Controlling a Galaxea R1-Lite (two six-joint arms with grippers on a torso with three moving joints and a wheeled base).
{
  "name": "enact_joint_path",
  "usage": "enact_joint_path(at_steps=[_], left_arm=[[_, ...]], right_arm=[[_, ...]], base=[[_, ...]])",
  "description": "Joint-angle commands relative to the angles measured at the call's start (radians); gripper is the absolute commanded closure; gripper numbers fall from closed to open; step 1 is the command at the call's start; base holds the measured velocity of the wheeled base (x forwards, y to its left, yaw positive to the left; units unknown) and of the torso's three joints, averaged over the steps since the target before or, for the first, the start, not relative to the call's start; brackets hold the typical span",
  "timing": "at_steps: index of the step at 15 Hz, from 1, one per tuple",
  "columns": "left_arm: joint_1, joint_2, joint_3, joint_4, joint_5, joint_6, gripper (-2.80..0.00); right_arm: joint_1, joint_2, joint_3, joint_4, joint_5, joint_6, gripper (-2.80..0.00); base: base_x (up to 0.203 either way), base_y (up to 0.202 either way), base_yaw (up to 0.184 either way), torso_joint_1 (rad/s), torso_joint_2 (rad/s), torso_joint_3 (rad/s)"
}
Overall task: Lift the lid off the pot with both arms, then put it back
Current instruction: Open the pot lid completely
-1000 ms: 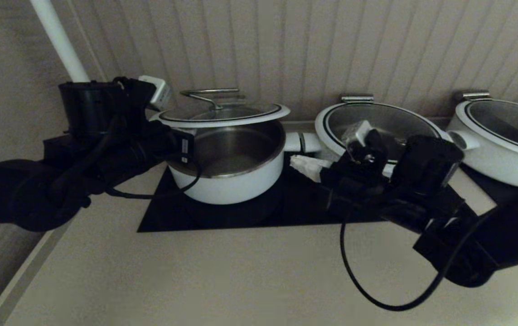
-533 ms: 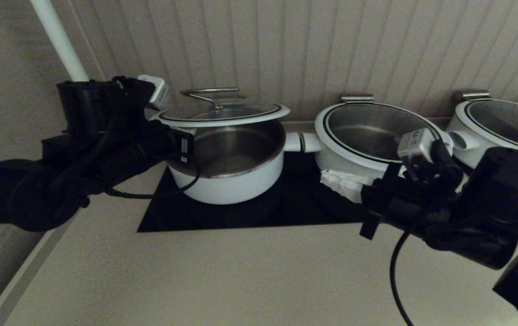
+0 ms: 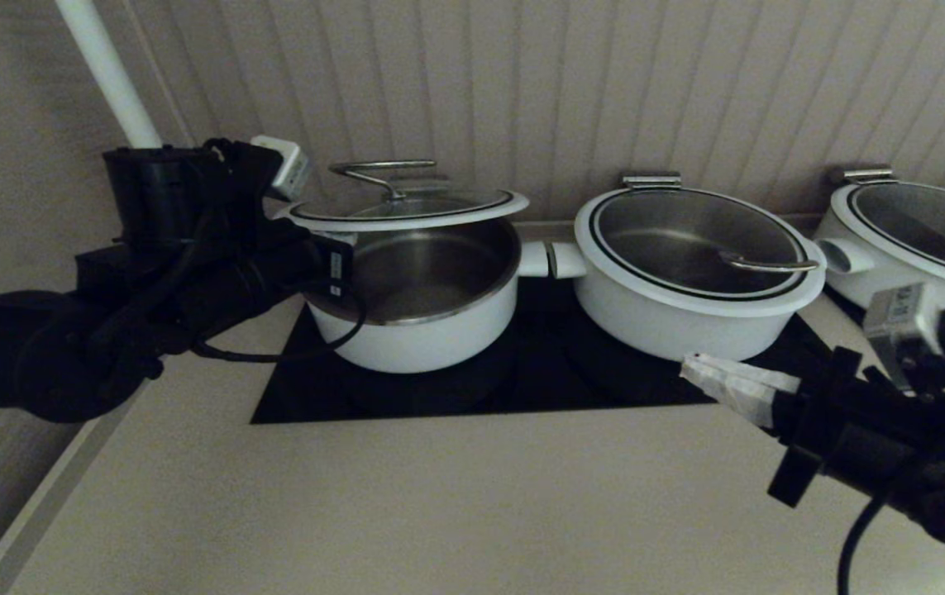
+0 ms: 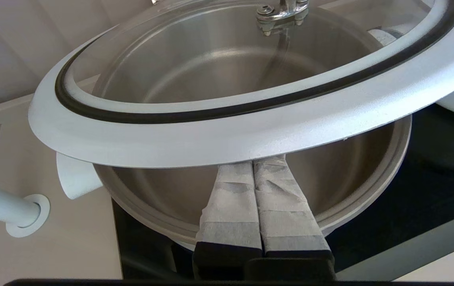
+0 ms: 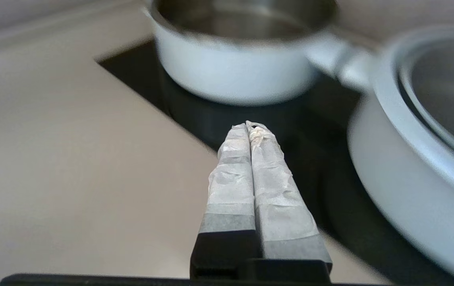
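Nearest us on the right, our right gripper (image 3: pixel 724 382) hangs low over the pale countertop (image 3: pixel 406 504), its white-wrapped fingers pressed together on nothing, well apart from the work.

Beyond it on the black glass hob (image 3: pixel 472 388), the round white pot with steel lining and short stub handles (image 3: pixel 422 310) lies off to that gripper's left, so our left arm is plainly the nearer one. Our left gripper (image 4: pixel 264 174) has its taped fingers closed side by side, their tips under the near edge of the round glass lid with white rim, thin black ring and bent steel loop handle (image 3: pixel 406 207). The lid sits propped above the pot, tilted, its near edge raised clear of the steel rim. We judge the right gripper is moving away to the right, leaving the lid to the left one. Farther right stand two wider white pots (image 3: pixel 691 273).
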Motion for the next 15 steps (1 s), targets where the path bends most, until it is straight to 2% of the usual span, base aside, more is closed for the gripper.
enact_joint_path(at_steps=[1,6,11,13,15], left_arm=[[0.0,-0.003,0.0,-0.003,0.0,0.001,0.0],[0.0,-0.005,0.0,-0.003,0.006,0.001,0.0],[0.002,-0.004,0.001,-0.004,0.006,-0.004,0.0],[0.002,-0.004,0.0,-0.004,0.006,-0.004,0.0],[0.002,-0.006,0.0,-0.004,0.006,-0.004,0.0]], right_arm=[[-0.038,-0.096,0.077,0.012,-0.016,-0.002,0.0],[-0.113,-0.256,0.185,0.104,-0.047,0.025,0.0],[-0.118,-0.417,0.269,0.256,-0.142,0.122,0.0],[-0.118,-0.475,0.301,0.28,-0.164,0.135,0.0],[-0.118,-0.552,0.305,0.358,-0.203,0.145,0.0]], base=[[0.0,0.0,0.0,0.0,0.0,0.0],[0.0,0.0,0.0,0.0,0.0,0.0],[0.0,0.0,0.0,0.0,0.0,0.0],[0.0,0.0,0.0,0.0,0.0,0.0],[0.0,0.0,0.0,0.0,0.0,0.0]])
